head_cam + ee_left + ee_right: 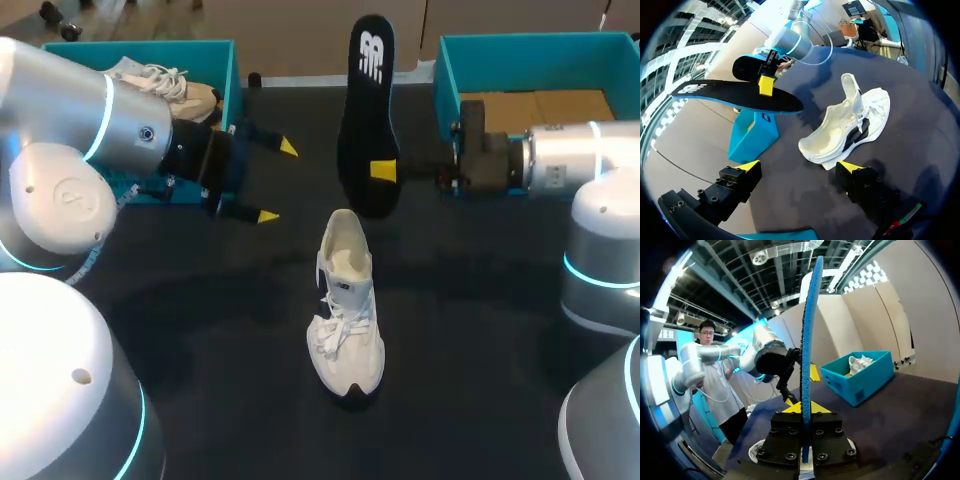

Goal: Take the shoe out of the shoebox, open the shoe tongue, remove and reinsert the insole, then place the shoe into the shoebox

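R gripper (383,170) clamped on black insole (368,110), off table near far edge; L gripper (277,182) fingers apart, by far-left shoebox (232,80) — white shoe (347,310) standing mid-table.

Even overhead light, soft shadows round the shoe (347,310) on the dark table (200,330)

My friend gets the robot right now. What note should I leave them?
Left gripper: open, empty, beside the insole.
Right gripper: shut on the black insole, held upright above the table.
White shoe: on the table, out of the box, tongue lifted.
Done: shoe out, tongue open, insole removed.
To do: put the insole back, then set the shoe in a teal shoebox.
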{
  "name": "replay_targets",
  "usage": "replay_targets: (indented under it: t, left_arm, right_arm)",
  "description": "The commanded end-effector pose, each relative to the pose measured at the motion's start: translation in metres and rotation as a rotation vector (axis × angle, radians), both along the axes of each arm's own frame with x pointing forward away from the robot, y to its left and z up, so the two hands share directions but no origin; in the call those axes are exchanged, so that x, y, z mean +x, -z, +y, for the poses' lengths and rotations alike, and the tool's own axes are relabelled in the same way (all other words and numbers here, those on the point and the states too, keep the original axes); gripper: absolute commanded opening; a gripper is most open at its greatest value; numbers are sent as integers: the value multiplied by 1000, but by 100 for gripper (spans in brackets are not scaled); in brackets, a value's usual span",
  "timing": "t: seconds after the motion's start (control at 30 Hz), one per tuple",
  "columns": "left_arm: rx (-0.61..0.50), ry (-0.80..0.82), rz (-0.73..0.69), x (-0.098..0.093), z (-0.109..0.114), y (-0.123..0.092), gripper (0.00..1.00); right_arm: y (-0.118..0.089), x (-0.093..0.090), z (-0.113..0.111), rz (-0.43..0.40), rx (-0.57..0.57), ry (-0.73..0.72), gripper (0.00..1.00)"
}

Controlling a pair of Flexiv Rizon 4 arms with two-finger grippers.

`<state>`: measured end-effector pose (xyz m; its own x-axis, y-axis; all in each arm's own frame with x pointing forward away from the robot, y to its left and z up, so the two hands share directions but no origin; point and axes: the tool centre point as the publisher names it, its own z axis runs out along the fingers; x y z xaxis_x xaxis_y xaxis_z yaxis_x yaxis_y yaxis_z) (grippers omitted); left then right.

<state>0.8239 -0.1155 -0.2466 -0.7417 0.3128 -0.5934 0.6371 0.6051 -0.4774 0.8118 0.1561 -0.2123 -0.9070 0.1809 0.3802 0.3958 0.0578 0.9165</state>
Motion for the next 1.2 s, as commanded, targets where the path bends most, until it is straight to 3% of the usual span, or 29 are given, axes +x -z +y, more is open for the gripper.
replay_targets:
  t: [0.03,0.4,1.2]
  left_arm:
    - [34,-12,35,-2,-2,10,100]
    - [34,-65,144,-16,4,38,100]
    - [34,-65,144,-16,4,38,100]
  right_arm:
    - [13,9,10,12,4,-21,0]
    - [26,9,17,46,0,-70,0]
    - [26,9,17,46,0,-70,0]
